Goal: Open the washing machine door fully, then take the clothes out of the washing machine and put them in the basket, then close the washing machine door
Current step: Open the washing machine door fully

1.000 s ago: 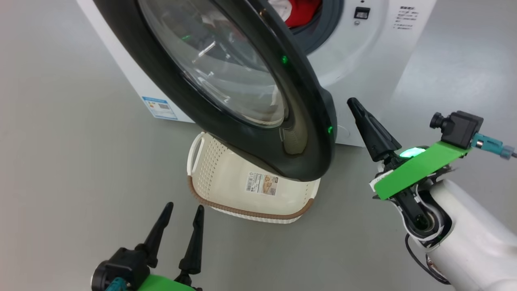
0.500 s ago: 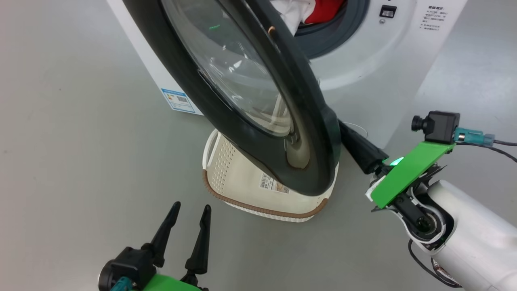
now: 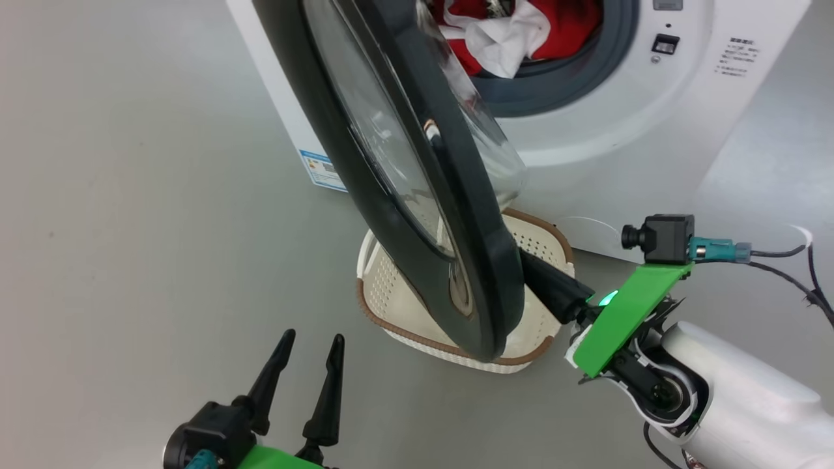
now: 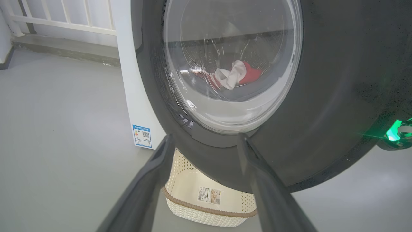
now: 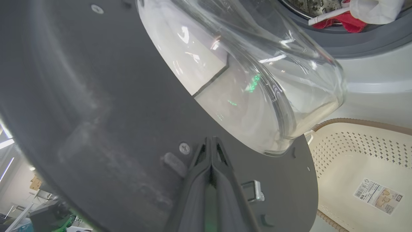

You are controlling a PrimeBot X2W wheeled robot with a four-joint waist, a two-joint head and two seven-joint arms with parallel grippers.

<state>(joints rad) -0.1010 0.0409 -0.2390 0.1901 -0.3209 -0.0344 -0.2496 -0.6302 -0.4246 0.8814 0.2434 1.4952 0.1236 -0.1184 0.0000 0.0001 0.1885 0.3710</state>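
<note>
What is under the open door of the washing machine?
The basket stands on the floor under the washing machine door. The door's rim covers its middle; the parts that show hold only a sticker.

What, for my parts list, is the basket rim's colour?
Brown, with a woven look; the basket rim shows best in the head view.

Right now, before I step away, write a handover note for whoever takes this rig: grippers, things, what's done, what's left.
Left gripper: open, empty, well above the floor.
Right gripper: shut, empty, tips at the inner face of the washing machine door.
Door partly open, overhanging the basket on the floor before the washing machine.
Clothes: inside the machine.
Done: door partly opened. Left: open it fully, move clothes to basket, close door.
</note>
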